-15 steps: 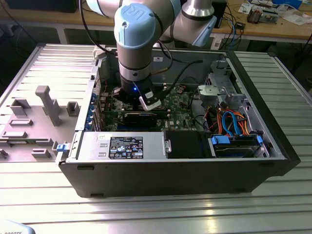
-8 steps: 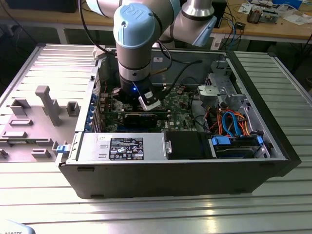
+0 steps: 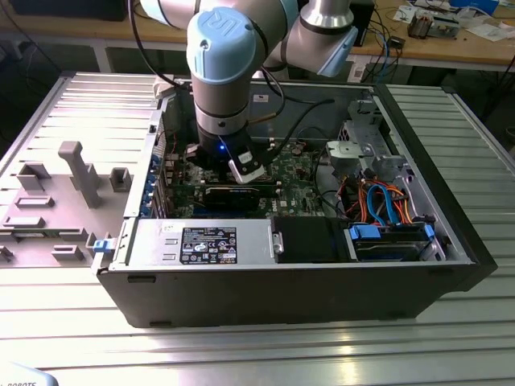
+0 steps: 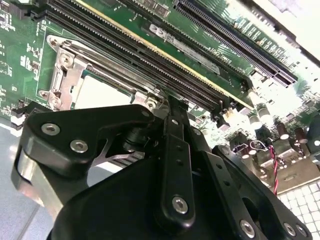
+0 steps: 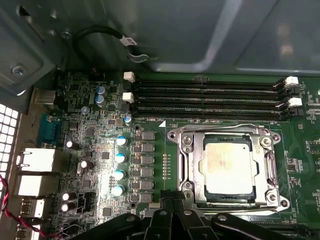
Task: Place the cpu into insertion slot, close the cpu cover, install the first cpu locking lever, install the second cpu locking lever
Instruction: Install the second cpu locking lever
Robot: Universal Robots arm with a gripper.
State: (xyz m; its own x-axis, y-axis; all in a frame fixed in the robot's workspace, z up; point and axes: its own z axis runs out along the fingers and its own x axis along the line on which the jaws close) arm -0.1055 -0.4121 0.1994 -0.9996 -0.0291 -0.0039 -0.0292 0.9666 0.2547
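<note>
The arm reaches down into the open computer case (image 3: 451, 241), its gripper (image 3: 241, 170) low over the green circuit board (image 5: 90, 145). In the first wrist view the cpu (image 5: 227, 169) lies flat in the insertion slot (image 5: 192, 170), its silver-grey top showing through the square opening of the cpu cover (image 5: 265, 162), which lies down flat over it. The four long memory slots (image 5: 205, 100) run at the 12 o'clock side of the socket, close to it, and a column of small round capacitors (image 5: 120, 165) stands at its 9 o'clock, near but apart. The black links of the gripper (image 5: 170, 222) sit at about 7 o'clock of the socket, just beside its rim.

In the second wrist view the gripper (image 4: 167, 102) has its tips brought together into one narrow point, clenched, right at a corner of the cover (image 4: 65, 75), with the chip (image 4: 102, 95) pale beneath the frame. Whether anything is pinched between the tips cannot be told; they are touching or almost touching the socket's metal edge
</note>
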